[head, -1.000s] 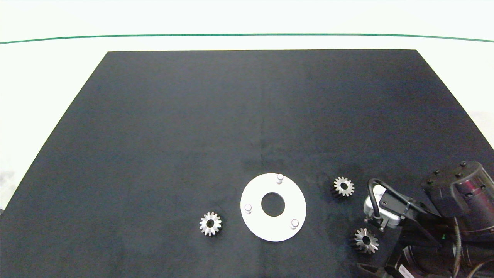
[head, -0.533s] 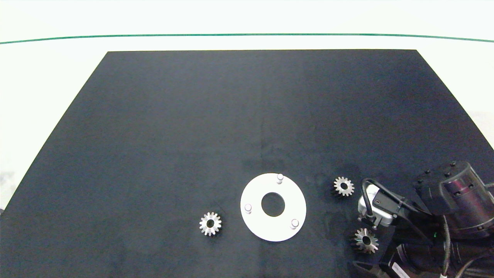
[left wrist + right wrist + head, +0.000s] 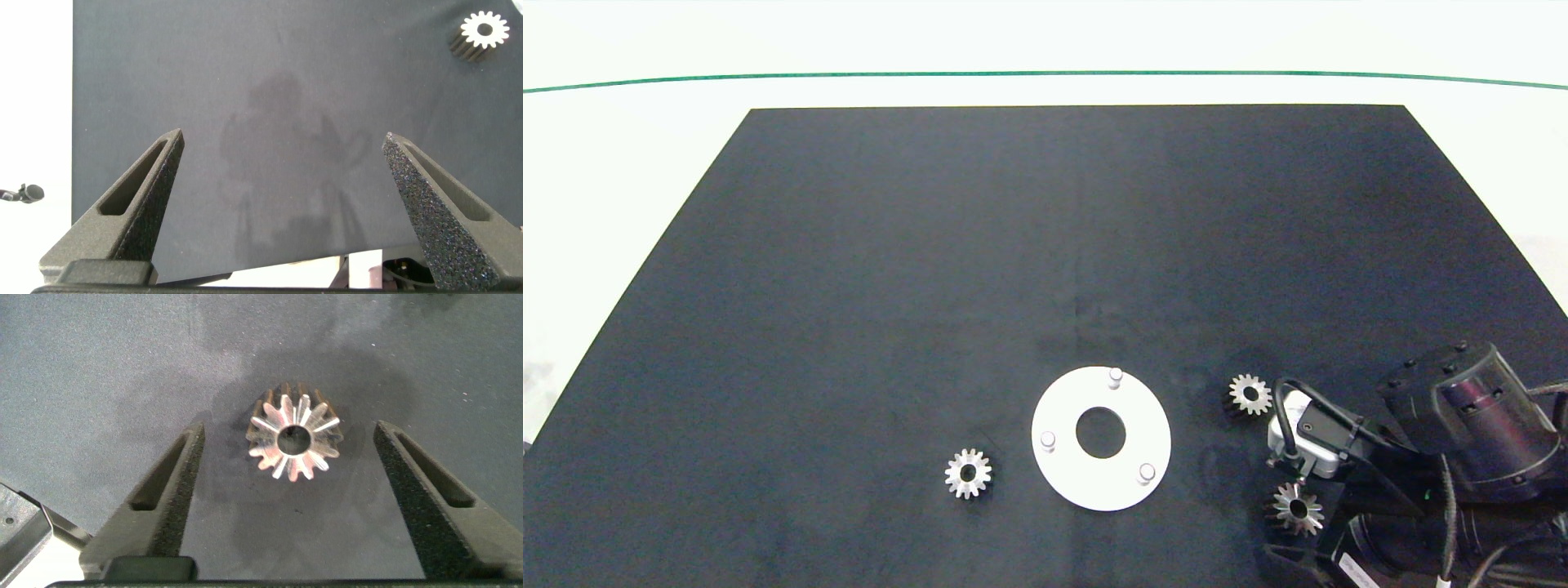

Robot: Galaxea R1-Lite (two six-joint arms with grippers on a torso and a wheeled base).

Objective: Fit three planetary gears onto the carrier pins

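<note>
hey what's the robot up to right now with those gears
The right gripper is open, its fingers either side of one gear that lies on the black mat, not yet gripped. Two more gears lie loose on the mat, one on each side of the white disc. All three pins are bare. The left gripper is open over the mat near its edge.

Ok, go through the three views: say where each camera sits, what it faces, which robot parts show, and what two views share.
Head: above, looking down at the black mat, the white disc and three gears; right arm enters lower right.
Left wrist: on the left arm, over bare mat; open left gripper, one gear far off.
Right wrist: on the right arm, looking down; open right gripper straddles a gear.
Shared: that gear is the head view's lower-right one.
</note>
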